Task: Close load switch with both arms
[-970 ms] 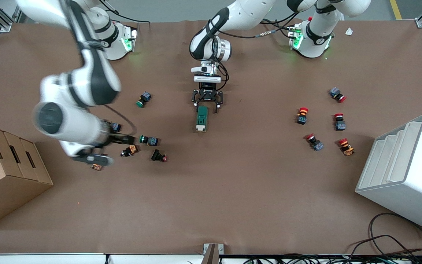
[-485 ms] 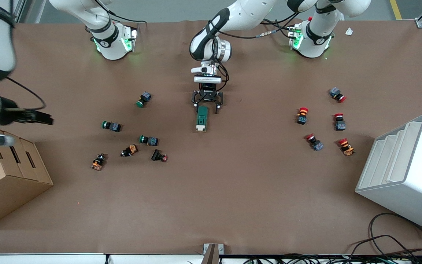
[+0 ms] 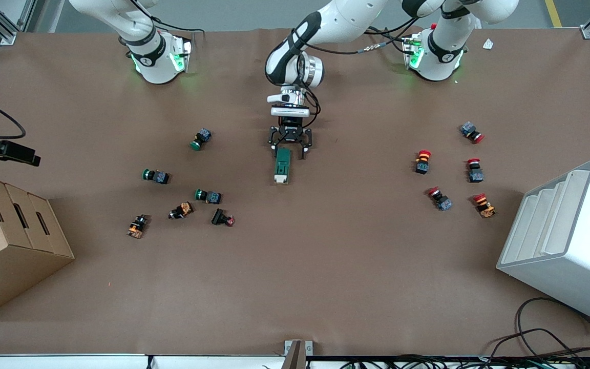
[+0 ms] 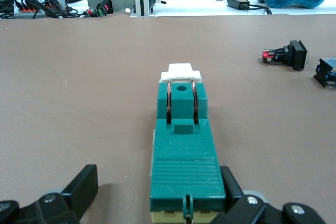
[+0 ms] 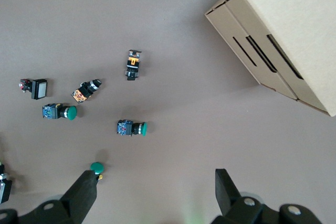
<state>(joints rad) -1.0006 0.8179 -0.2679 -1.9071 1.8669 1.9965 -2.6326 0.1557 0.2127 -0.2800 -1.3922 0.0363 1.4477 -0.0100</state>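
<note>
The load switch (image 3: 282,165) is a dark green block lying mid-table, its white handle (image 4: 181,72) at the end nearer the front camera. My left gripper (image 3: 289,148) is low at the switch's other end, open, with its fingers on either side of the block (image 4: 184,145). One finger (image 4: 231,182) is against the block's side and the other (image 4: 84,184) stands apart. My right gripper (image 3: 27,156) is up in the air at the right arm's end of the table, above the cardboard box, open and empty (image 5: 157,192).
Green, orange and red push-buttons (image 3: 208,196) lie scattered toward the right arm's end. Several red ones (image 3: 422,160) lie toward the left arm's end. A cardboard box (image 3: 8,236) and a white stepped rack (image 3: 566,236) stand at the table's ends.
My right arm has swung up and away from over the push-buttons to the table's end above the cardboard box. The left gripper and the load switch have not moved.
</note>
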